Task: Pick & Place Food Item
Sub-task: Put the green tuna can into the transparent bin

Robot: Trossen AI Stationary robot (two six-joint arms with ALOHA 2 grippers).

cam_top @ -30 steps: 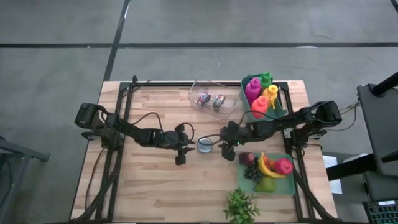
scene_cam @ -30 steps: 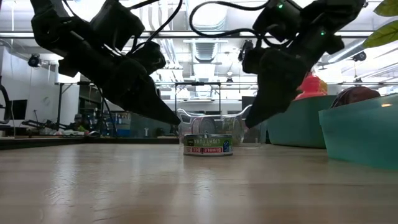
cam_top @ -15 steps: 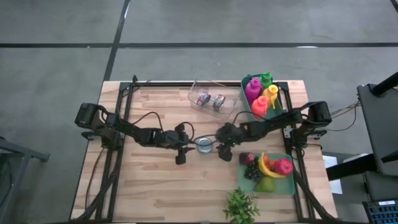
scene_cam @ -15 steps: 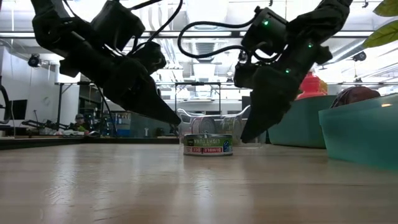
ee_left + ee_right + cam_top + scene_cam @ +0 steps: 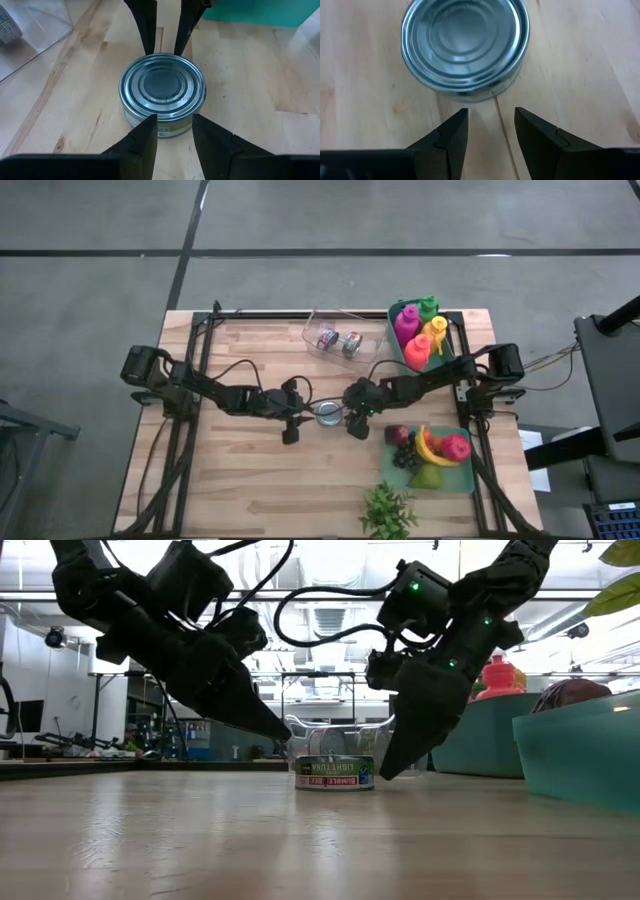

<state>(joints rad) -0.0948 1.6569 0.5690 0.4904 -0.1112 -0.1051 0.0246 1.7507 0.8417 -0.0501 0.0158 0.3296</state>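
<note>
Pale wooden tabletop (image 5: 240,470) carries everything. Near its middle stands a low round tuna can (image 5: 328,413), upright, with a ribbed silver lid and a green-and-white label. Left gripper (image 5: 297,416) and right gripper (image 5: 352,416) flank the can, fingers parted, both just beside it, holding nothing.

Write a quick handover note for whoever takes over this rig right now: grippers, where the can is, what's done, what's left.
Left gripper: partly open, empty, low at the tuna can's left.
Right gripper: partly open, empty, low at its right.
Tuna can: upright on the table between both grippers, not gripped.
Clear bin behind already holds two cans.
Done: both grippers at the can.
Left: grasp, lift, place.
</note>
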